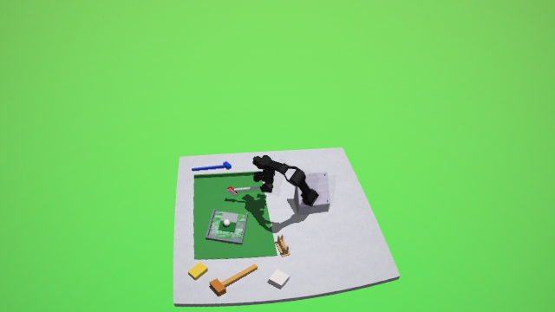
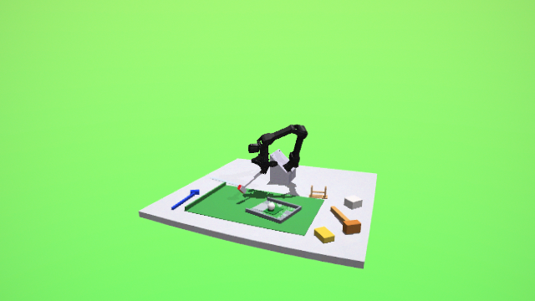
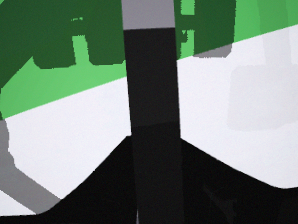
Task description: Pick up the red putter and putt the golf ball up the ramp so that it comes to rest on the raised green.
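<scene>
My gripper (image 1: 266, 188) (image 2: 264, 170) (image 3: 149, 143) is shut on the black grip of the red putter (image 1: 232, 190) (image 2: 241, 188) (image 3: 149, 14). The putter's grey shaft slants down to its red and white head, which is over the green mat with its shadow apart from it. The white golf ball (image 1: 226, 223) (image 2: 271, 206) is inside the grey-walled frame, where the grey ramp (image 1: 229, 216) (image 2: 260, 207) meets the raised green (image 1: 227, 229) (image 2: 276, 212). The stills do not show whether the ball is moving. The ball, ramp and putter head are out of the wrist view.
The frame stands on the green mat (image 1: 208, 195) (image 2: 221, 205), which has a low wall along one edge. A blue mallet (image 1: 212, 167) (image 2: 185, 200) lies beyond that wall. A wooden rack (image 1: 282, 246) (image 2: 318, 192), an orange mallet (image 1: 218, 287) (image 2: 351, 227), a yellow block (image 1: 198, 270) (image 2: 324, 235) and a white block (image 1: 278, 278) (image 2: 353, 201) are on the other side.
</scene>
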### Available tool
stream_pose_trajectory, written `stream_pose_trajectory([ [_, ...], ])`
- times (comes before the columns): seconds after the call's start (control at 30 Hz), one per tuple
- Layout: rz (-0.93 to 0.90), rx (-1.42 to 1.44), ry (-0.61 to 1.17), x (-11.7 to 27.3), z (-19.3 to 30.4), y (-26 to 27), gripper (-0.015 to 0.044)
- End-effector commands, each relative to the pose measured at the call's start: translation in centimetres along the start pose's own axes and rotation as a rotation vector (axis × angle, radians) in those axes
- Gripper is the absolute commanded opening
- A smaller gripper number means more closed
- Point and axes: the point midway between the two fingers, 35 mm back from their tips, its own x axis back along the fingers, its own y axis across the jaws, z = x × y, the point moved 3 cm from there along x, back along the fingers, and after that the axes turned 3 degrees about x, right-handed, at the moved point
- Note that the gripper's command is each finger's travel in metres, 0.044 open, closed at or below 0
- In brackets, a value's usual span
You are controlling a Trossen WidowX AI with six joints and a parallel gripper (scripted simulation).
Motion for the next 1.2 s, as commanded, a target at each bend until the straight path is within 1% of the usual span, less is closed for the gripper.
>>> stream_pose_trajectory([
  [0.0, 0.006, 0.010, -0.008, 1.17, -0.15, 0.02, 0.0000],
  [0.03, 0.001, 0.001, -0.001, 0.23, 0.00, 0.02, 0.0000],
  [1.17, 0.001, 0.001, -0.001, 0.23, 0.00, 0.02, 0.0000],
])
